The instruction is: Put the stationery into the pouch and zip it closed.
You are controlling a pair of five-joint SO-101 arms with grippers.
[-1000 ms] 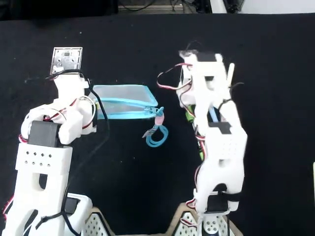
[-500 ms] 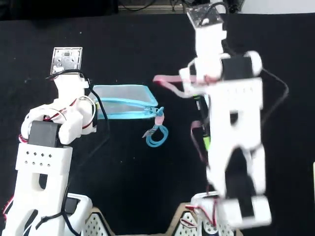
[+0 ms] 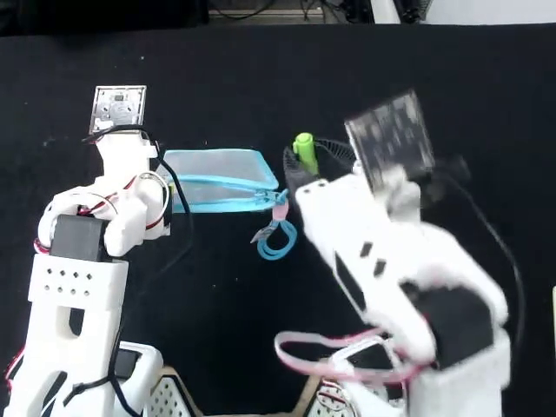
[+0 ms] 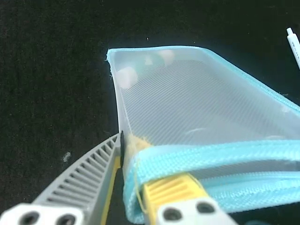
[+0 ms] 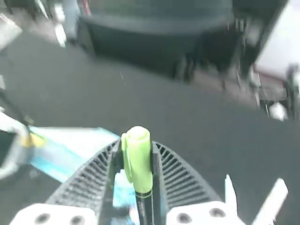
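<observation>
A translucent mesh pouch (image 3: 217, 176) with a blue zipper lies left of the table's middle. My left gripper (image 3: 165, 196) is shut on its left end, and in the left wrist view the fingers (image 4: 89, 187) clamp the pouch (image 4: 197, 108) at its zipper corner. A blue ring pull (image 3: 278, 240) hangs off the pouch's right end. My right gripper (image 3: 304, 167) is raised just right of that end, shut on a green marker (image 3: 303, 146). In the right wrist view the marker (image 5: 137, 159) stands upright between the fingers (image 5: 93, 178), with the pouch (image 5: 70, 145) beyond.
A white pen (image 4: 293, 47) lies on the black cloth past the pouch. One more pen, light blue, lies beside the right gripper. A square tag plate (image 3: 119, 104) sits on the left arm's wrist. The right arm's body covers the table's right half.
The right arm swung from stretched out over the far side back toward the pouch, now holding the green marker up by the pouch's right end. Left arm and pouch stayed still.
</observation>
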